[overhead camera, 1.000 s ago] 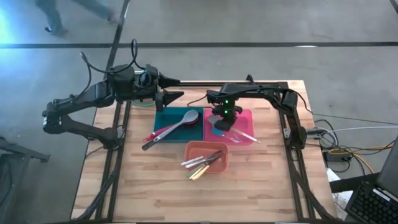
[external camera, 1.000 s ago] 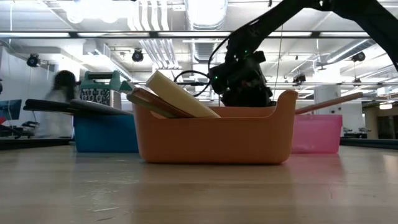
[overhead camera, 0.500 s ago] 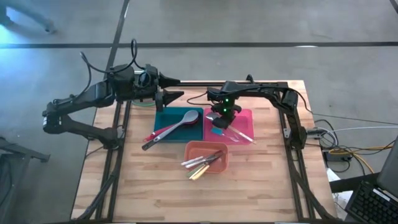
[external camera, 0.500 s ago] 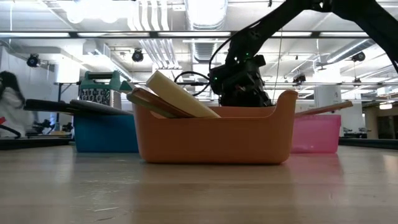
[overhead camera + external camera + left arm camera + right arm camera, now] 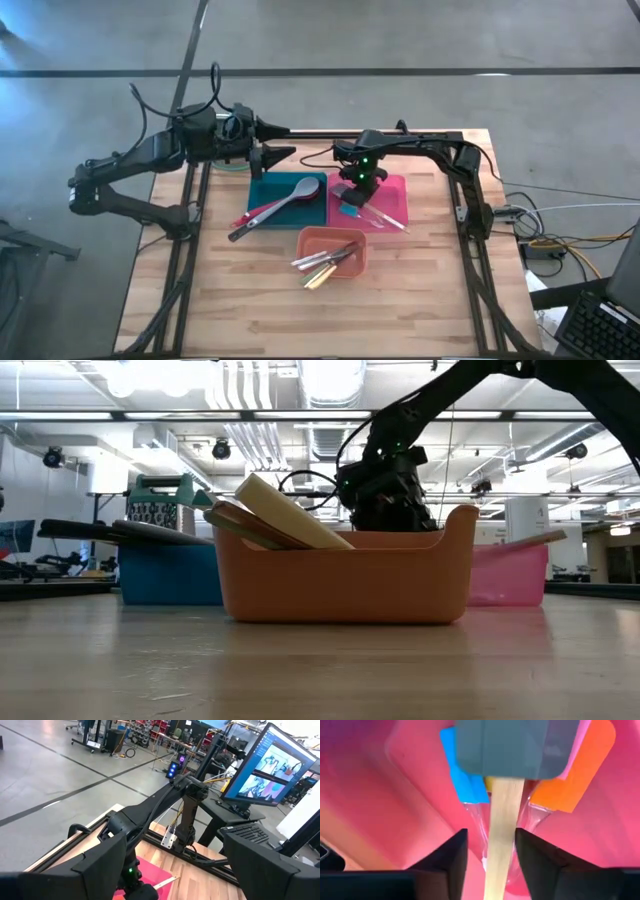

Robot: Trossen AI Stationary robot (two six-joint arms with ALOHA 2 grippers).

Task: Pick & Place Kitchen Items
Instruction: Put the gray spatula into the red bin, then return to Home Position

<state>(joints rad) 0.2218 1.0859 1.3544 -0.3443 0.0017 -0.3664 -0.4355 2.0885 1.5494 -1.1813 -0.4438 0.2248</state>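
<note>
My right gripper [image 5: 352, 195] is down in the pink tray [image 5: 400, 185], opening around a grey-headed spatula [image 5: 502, 750] with a pale wooden handle. A blue-headed spatula [image 5: 462, 775] and an orange-headed one [image 5: 575, 775] lie under it on the tray floor. The handle's free end [image 5: 520, 540] sticks out over the tray's rim. My left gripper [image 5: 288, 142] hangs open above the far edge of the teal tray [image 5: 262, 192], touching nothing. That tray holds a grey spoon [image 5: 300, 190] and red and black utensils. My right gripper is letting go of the grey spatula's wooden handle [image 5: 504, 827] just behind the head, between its two fingers [image 5: 532, 855], coming from above. The fingers lie across the handle. The head points down into the pink tray, and the handle slants out toward the table's right.
The orange tray [image 5: 345, 240] stands at the near side with several pastel-handled knives [image 5: 325, 265] leaning out of it. A box grater with a teal top [image 5: 160, 500] stands behind the teal tray. Bare wooden table lies toward the near edge and on the left and right.
My right gripper has moved slightly toward the table's left inside the pink tray. It has tipped the grey spatula, so the handle's free end has sunk from well above the tray's rim to almost level with it.
</note>
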